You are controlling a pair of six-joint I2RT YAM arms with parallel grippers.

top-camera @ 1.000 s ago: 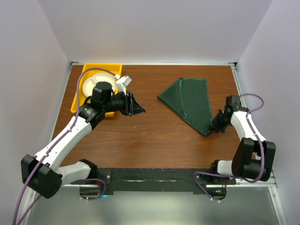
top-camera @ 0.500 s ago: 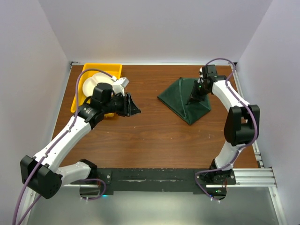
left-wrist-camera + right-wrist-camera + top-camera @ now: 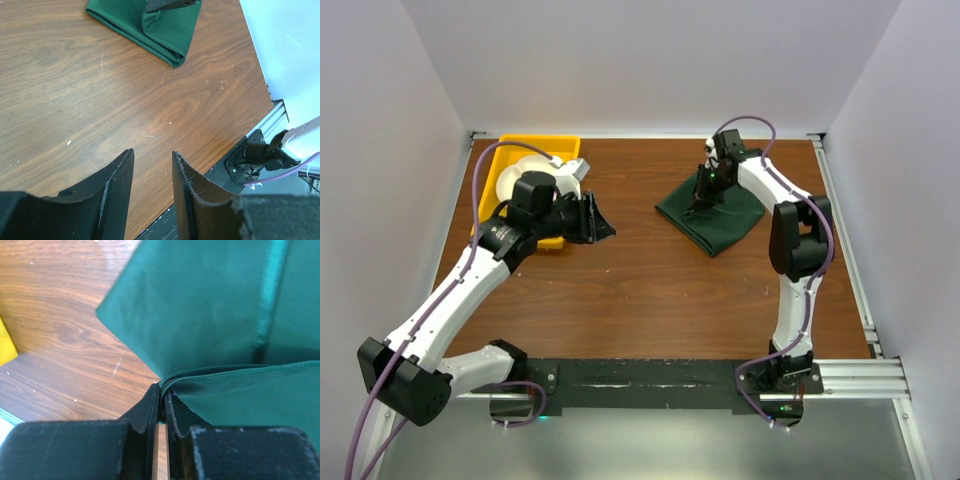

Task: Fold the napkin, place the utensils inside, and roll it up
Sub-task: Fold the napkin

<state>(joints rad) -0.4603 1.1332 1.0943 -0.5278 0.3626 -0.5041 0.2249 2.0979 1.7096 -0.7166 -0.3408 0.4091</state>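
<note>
The dark green napkin (image 3: 720, 215) lies folded on the wooden table at the back right. It also shows in the left wrist view (image 3: 150, 27). My right gripper (image 3: 703, 193) is shut on a hemmed corner of the napkin (image 3: 210, 305) and holds it just above the lower layer, near the napkin's left edge; the jaws (image 3: 163, 390) pinch the hem tightly. My left gripper (image 3: 603, 222) is open and empty above bare table to the right of the tray, and its fingers (image 3: 152, 155) stand apart. No utensils are visible in any view.
A yellow tray (image 3: 535, 140) with a white plate (image 3: 520, 175) stands at the back left, partly under my left arm. A corner of the tray shows in the right wrist view (image 3: 5, 347). White walls enclose the table on three sides.
My right gripper has carried the napkin corner from the near right up and leftward across the cloth, folding it into a smaller shape. My left gripper has shifted only slightly.
</note>
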